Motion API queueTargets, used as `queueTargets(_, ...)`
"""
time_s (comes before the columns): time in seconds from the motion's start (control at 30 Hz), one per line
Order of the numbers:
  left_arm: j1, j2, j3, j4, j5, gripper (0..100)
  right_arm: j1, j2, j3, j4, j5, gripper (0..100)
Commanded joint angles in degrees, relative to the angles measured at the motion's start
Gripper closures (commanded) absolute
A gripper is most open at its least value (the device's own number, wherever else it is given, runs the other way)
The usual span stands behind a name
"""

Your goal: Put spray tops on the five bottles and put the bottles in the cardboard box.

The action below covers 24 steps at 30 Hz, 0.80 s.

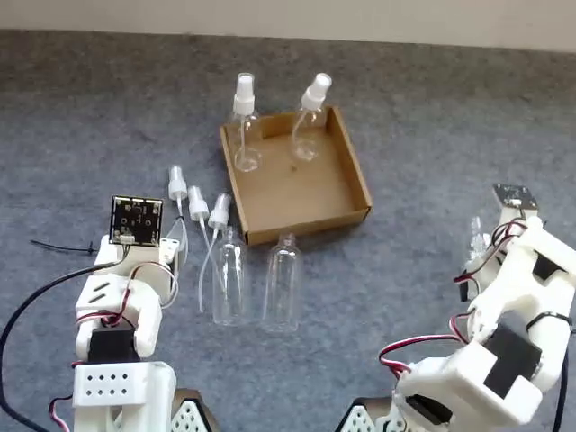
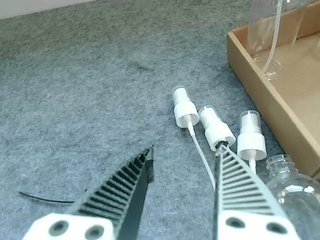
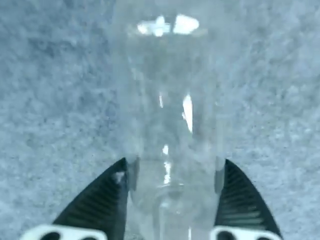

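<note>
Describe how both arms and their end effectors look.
The left arm and right arm are white plastic with black motor blocks and red-and-black wires. The left end effector and right end effector have dark ribbed fingers on white bases.

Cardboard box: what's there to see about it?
The box is a shallow, open-topped tray of plain brown cardboard with low walls, sitting flat and slightly skewed on the grey table. Two clear bottles with white spray tops stand inside by its far wall. An uncapped bottle lies just outside its near wall.

2 capped bottles (image 1: 245,126) in cardboard box (image 1: 306,227); 3 spray tops (image 1: 198,203) beside it.
</note>
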Motion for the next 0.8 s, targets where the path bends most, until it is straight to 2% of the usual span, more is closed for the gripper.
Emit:
queueTargets(0.0,-0.8,-0.7,-0.2,-1.3,-0.2,81,0.2,-2.3,-2.8,1.8,0.3,72.9)
queueTargets(0.1,-0.8,-0.7,0.3,-1.6,-0.2,81,0.1,-2.8,-2.9,5.7,0.4,67.0)
queueTargets(0.23,-0.8,-0.7,0.4,-1.6,-0.2,81,-0.1,-3.0,-4.1,8.8,0.4,67.0)
queueTargets(0.33,-0.8,-0.7,0.4,-1.6,-0.2,81,-3.7,-2.3,-11.3,13.3,0.0,67.0)
queueTargets(0.43,-0.8,-0.7,0.4,-1.6,-0.2,81,-7.0,-0.3,-20.2,17.2,-4.7,67.0)
queueTargets(0.57,-0.8,-0.7,0.4,-1.5,-0.2,81,-9.6,7.5,-33.1,21.6,-6.7,67.0)
queueTargets(0.77,-0.8,-0.7,0.4,-1.5,-0.2,81,-9.8,25.8,-50.6,28.5,-6.6,68.0)
